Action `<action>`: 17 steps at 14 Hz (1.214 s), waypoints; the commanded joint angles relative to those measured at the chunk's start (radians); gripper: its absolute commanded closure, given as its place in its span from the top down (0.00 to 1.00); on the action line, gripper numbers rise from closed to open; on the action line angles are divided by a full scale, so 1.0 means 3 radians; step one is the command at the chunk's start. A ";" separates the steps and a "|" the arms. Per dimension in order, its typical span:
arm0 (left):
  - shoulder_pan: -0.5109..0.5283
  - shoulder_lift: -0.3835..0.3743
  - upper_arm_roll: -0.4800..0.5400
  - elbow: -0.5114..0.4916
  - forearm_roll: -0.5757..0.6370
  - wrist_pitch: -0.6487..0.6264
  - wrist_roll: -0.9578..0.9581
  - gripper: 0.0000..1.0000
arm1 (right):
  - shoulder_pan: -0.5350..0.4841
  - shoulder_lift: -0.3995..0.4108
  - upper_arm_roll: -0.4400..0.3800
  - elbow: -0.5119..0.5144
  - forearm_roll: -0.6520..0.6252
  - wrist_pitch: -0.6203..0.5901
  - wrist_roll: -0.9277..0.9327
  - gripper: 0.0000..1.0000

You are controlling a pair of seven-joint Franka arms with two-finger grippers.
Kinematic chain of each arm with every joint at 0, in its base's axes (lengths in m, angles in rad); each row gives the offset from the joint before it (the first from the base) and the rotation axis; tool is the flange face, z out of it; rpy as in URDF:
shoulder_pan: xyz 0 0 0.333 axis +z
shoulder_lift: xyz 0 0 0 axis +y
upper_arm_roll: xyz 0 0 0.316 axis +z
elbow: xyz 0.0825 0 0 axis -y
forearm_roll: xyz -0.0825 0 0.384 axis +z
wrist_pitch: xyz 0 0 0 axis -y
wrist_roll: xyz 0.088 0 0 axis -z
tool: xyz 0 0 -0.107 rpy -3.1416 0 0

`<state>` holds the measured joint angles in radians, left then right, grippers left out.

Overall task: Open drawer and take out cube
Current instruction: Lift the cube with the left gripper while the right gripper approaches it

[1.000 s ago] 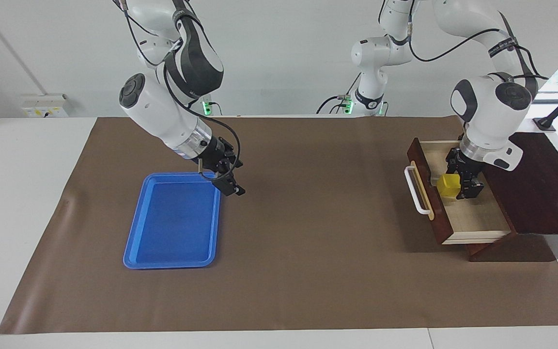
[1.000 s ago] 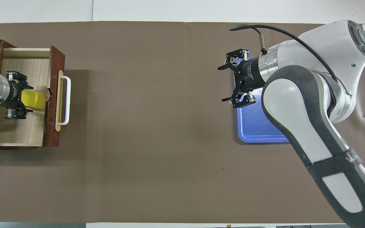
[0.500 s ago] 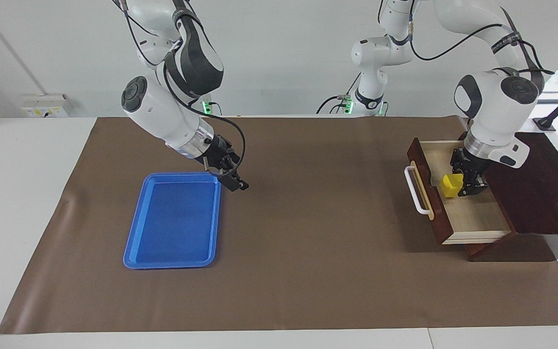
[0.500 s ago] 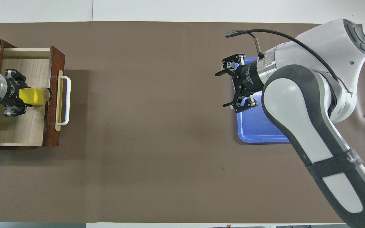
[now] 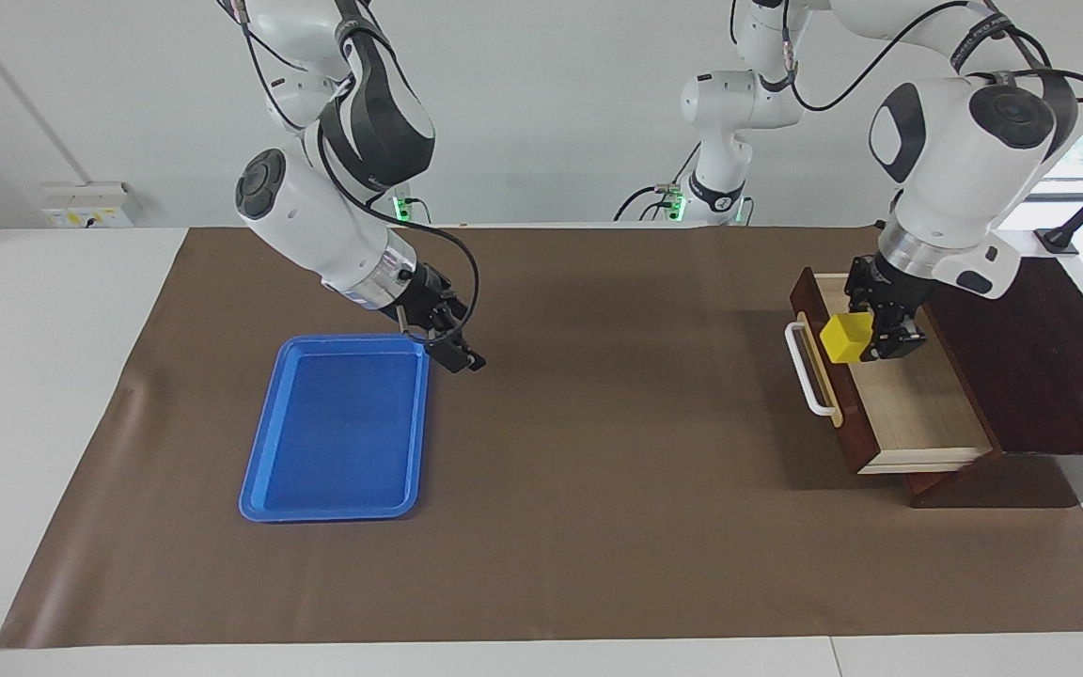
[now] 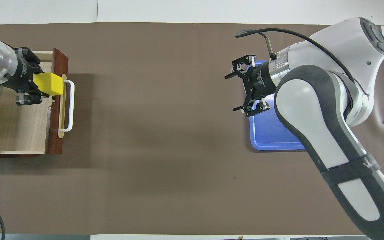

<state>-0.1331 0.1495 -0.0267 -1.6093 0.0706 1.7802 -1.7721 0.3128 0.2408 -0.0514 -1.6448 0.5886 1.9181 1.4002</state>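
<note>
— Cube (image 5: 847, 338) up out of drawer (image 5: 908, 414), pinched in left gripper (image 5: 872, 337), hanging over the front panel.
— Sat lower inside a second ago?
— Yes, down near the pale floor. Extraction nearly done.
— Right gripper (image 5: 452, 353)?
— Spread wide, empty, by blue tray (image 5: 335, 489) corner, shifted only slightly. Waiting.

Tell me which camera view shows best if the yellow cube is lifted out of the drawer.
The facing view: there the cube hangs in the left gripper above the open drawer, clear of its floor. The overhead view shows the cube's top over the drawer's front edge, but not its height.
</note>
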 commanded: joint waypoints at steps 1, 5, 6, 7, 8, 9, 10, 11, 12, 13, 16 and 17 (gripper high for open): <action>-0.0312 0.0074 0.0033 0.0103 -0.0056 -0.0024 -0.0529 0.00 | 0.0057 0.0092 -0.0003 0.0119 0.0078 -0.0048 0.0215 0.98; -0.0833 0.0079 0.0038 0.0031 -0.0067 0.0023 -0.1047 0.00 | 0.0133 0.0480 -0.0003 0.0588 0.0083 -0.0140 0.0527 0.98; -0.0931 0.0084 0.0038 0.0026 -0.0072 0.0023 -0.1174 0.00 | 0.0139 0.0521 -0.0003 0.0620 0.0093 -0.0140 0.0558 0.98; -0.1003 0.0090 0.0033 0.0006 -0.0067 0.0033 -0.1281 0.00 | 0.0144 0.0562 -0.0003 0.0625 0.0169 -0.0135 0.0564 0.98; -0.1069 0.0110 0.0033 0.0006 -0.0067 0.0033 -0.1348 0.00 | 0.0149 0.0598 -0.0003 0.0630 0.0231 -0.0120 0.0569 0.98; -0.1136 0.0135 0.0038 0.0000 -0.0067 0.0038 -0.1404 0.00 | 0.0154 0.0639 -0.0003 0.0666 0.0252 -0.0094 0.0594 0.98; -0.1197 0.0161 0.0038 -0.0010 -0.0067 0.0038 -0.1445 0.00 | 0.0200 0.0720 -0.0003 0.0767 0.0242 -0.0094 0.0604 0.98; -0.1248 0.0176 0.0038 -0.0010 -0.0067 0.0074 -0.1512 0.00 | 0.0251 0.0792 -0.0003 0.0880 0.0227 -0.0099 0.0610 0.98; -0.1284 0.0192 0.0038 -0.0010 -0.0067 0.0150 -0.1619 0.00 | 0.0261 0.0848 -0.0003 0.0952 0.0216 -0.0089 0.0605 0.98; -0.1325 0.0217 0.0038 -0.0010 -0.0072 0.0176 -0.1660 0.00 | 0.0266 0.0869 -0.0003 0.0962 0.0211 -0.0069 0.0605 0.98; -0.1341 0.0223 0.0038 -0.0015 -0.0067 0.0217 -0.1758 0.00 | 0.0323 0.0880 -0.0003 0.0978 0.0216 -0.0058 0.0615 0.98; -0.1341 0.0223 0.0038 -0.0015 -0.0067 0.0217 -0.1758 0.00 | 0.0328 0.0880 -0.0003 0.0978 0.0216 -0.0058 0.0620 0.98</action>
<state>-0.5223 0.2197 -0.0327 -1.6102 0.0623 1.8298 -2.2848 0.4055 0.4865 -0.0501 -1.3845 0.6455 1.9060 1.5611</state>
